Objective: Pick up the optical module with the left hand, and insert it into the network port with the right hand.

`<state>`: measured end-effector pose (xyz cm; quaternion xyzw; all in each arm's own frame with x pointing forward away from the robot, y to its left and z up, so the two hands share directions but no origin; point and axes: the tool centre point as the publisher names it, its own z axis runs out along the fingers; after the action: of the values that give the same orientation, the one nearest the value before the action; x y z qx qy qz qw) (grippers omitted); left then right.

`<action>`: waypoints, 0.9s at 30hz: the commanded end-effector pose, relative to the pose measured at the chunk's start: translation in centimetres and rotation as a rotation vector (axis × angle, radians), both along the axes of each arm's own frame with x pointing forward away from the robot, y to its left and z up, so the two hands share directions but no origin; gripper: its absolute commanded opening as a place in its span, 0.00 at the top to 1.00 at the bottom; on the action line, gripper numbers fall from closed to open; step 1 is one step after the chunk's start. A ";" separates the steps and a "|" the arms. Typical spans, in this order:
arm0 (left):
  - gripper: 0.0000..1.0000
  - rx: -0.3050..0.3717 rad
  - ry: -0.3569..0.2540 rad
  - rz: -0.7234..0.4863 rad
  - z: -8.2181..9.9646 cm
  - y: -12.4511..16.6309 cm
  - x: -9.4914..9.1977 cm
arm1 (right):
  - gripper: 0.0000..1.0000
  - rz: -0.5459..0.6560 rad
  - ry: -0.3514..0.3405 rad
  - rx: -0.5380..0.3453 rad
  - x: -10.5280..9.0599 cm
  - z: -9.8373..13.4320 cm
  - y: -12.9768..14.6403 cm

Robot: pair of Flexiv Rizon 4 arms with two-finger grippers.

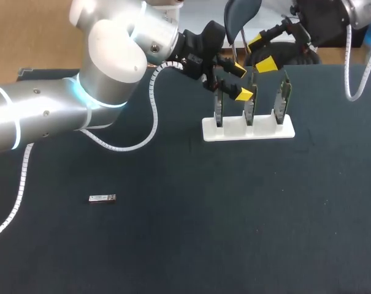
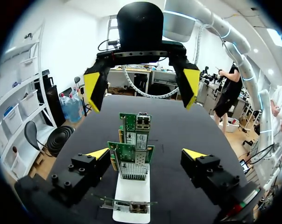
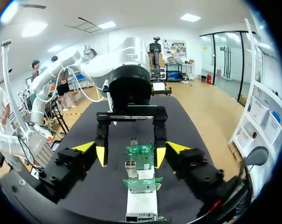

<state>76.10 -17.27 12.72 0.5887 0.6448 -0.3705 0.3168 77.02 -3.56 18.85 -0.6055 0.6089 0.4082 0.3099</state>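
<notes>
The optical module (image 1: 102, 198), a small silver and black bar, lies flat on the dark table at the front left, far from both grippers. A white stand (image 1: 234, 130) at the back holds three upright green network cards (image 1: 284, 98) with metal port cages. My left gripper (image 1: 240, 81) hangs open over the stand's left end, with nothing touching its fingers. My right gripper (image 1: 262, 52) is open just behind the middle card. In the left wrist view the cards (image 2: 131, 154) stand between my left gripper (image 2: 145, 156) and the right gripper (image 2: 141, 86) facing it.
The dark table top (image 1: 234, 220) stretches wide in front of the stand. A white coiled cable (image 1: 149, 116) hangs from my left arm onto the table behind the module. The stand (image 3: 141, 203) lies lengthwise under both grippers in the right wrist view.
</notes>
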 end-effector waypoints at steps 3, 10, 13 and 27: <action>0.00 0.005 0.003 -0.003 0.0 -0.1 0.2 | 1.00 0.004 -0.009 -0.007 -0.2 0.2 0.0; 0.00 0.005 0.003 -0.003 0.0 -0.1 0.2 | 1.00 0.007 -0.016 -0.028 0.0 0.1 0.1; 0.00 0.005 0.003 -0.003 0.0 -0.1 0.2 | 1.00 0.008 -0.016 -0.037 0.1 -0.1 0.1; 0.00 0.005 0.003 -0.003 0.0 -0.1 0.2 | 1.00 0.004 0.006 -0.051 0.2 -1.2 0.1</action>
<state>76.10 -17.26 12.71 0.5887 0.6448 -0.3705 0.3168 77.10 -3.54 17.89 -0.6132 0.6187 0.3945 0.2925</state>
